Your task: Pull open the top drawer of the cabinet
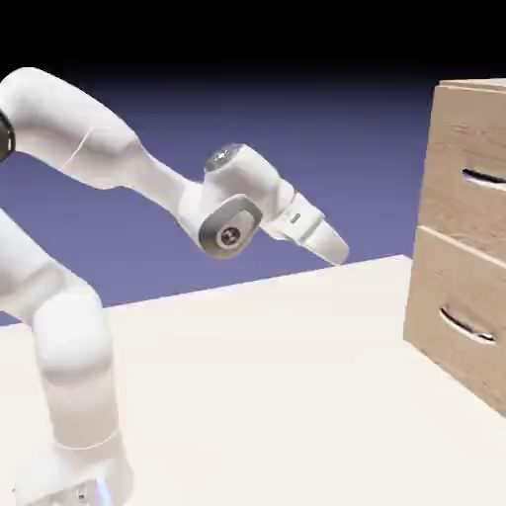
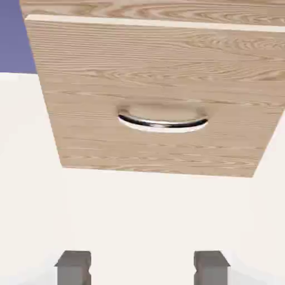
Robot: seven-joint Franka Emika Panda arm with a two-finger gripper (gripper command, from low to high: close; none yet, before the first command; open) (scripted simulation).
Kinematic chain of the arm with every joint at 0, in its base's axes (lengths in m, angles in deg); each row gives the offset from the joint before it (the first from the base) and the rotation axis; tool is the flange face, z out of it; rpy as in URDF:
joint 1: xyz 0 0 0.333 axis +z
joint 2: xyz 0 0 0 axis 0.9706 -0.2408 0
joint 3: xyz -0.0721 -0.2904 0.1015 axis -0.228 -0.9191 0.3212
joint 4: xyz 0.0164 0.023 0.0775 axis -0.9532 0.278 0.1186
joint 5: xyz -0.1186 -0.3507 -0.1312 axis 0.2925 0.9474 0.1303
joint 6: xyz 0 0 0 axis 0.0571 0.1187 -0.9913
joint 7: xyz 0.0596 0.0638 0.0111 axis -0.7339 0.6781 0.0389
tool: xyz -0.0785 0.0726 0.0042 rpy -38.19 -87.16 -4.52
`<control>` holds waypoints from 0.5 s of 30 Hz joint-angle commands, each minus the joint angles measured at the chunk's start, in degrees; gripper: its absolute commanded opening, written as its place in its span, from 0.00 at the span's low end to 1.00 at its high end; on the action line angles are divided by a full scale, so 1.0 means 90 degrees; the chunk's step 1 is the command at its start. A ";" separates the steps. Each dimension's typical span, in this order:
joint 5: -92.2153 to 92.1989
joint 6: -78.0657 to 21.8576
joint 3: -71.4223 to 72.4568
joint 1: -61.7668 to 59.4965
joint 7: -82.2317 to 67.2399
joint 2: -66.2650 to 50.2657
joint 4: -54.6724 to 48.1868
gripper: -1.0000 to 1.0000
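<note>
White gripper (image 1: pixel 334 247), jaws spread and empty, hangs well apart from the cabinet (image 1: pixel 464 128) at the table's (image 1: pixel 277 395) right edge; approach should rise to the top drawer (image 1: pixel 472 178) handle, not the lower drawer (image 2: pixel 161 83).

Exterior view stands off beside the arm (image 1: pixel 119 168), facing across the counter (image 1: pixel 277 376) with the cabinet (image 1: pixel 464 237) at frame right, while the hand view looks along the tool (image 2: pixel 142 267) at a drawer front (image 2: pixel 156 100) nearer; both share cabinet and counter.
</note>
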 commanded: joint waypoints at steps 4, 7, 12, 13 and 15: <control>0.1108 -0.0249 -0.0507 0.0801 -0.0184 0.0431 -0.0403 0.50; 0.1938 -0.0435 -0.0888 0.1402 -0.0322 0.0754 -0.0705 0.50; 0.3323 -0.0746 -0.1522 0.2403 -0.0552 0.1293 -0.1209 0.50; 0.3600 -0.0808 -0.1649 0.2603 -0.0598 0.1401 -0.1310 0.50; 0.4153 -0.0932 -0.1903 0.3004 -0.0690 0.1616 -0.1511 0.50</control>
